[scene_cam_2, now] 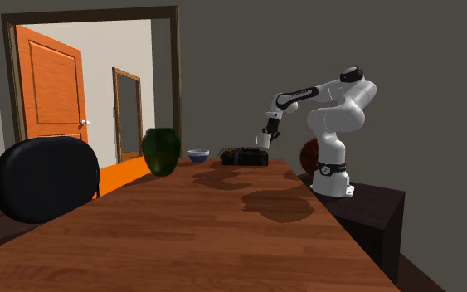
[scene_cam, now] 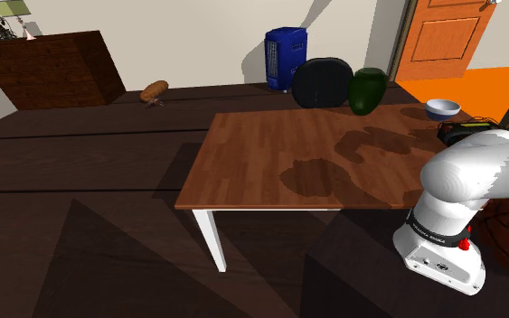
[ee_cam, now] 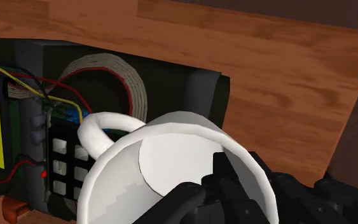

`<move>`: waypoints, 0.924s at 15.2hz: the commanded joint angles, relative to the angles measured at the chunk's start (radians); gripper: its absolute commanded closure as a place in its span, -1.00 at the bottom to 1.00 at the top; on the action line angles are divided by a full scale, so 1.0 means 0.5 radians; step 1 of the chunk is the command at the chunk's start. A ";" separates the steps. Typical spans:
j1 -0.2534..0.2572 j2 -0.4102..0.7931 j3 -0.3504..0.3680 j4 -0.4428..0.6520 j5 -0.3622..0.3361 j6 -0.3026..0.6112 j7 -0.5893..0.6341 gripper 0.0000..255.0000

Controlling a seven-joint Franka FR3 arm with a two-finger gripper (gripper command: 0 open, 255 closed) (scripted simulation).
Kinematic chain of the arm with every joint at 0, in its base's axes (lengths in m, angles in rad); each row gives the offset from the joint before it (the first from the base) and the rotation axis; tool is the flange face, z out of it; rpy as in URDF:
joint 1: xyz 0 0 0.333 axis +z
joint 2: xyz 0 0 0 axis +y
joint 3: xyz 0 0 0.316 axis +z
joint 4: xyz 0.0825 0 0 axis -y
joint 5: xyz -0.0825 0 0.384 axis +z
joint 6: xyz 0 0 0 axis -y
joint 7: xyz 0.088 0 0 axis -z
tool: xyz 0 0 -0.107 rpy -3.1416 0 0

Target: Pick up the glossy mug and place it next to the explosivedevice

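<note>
Where the second exterior view sets the hand (scene_cam_2: 264, 144) above the device (scene_cam_2: 244, 156), the wrist view shows it clasping a mug (ee_cam: 165, 153).

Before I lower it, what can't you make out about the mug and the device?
1. Whether the white mug is off the table: wrist view, the mug's body hides its base.
2. Gap from mug to device: second exterior view, too far and small.
3. Device's outline: shoulder view, the arm covers most of it.

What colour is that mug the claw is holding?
The mug is plain white, seen best in the wrist view.
</note>
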 commanded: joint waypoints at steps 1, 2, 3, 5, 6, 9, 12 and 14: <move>-0.004 0.004 0.019 0.006 0.014 -0.016 -0.001 1.00; -0.010 0.010 0.040 0.015 0.029 -0.035 -0.003 1.00; -0.016 0.015 0.061 0.024 0.043 -0.053 -0.005 1.00; -0.028 0.026 0.102 0.044 0.072 -0.090 -0.009 1.00; -0.033 0.031 0.122 0.054 0.086 -0.109 -0.011 1.00; -0.046 0.047 0.180 0.088 0.127 -0.166 -0.016 1.00; -0.056 0.062 0.236 0.126 0.167 -0.223 -0.021 1.00; -0.062 0.073 0.272 0.153 0.193 -0.261 -0.024 1.00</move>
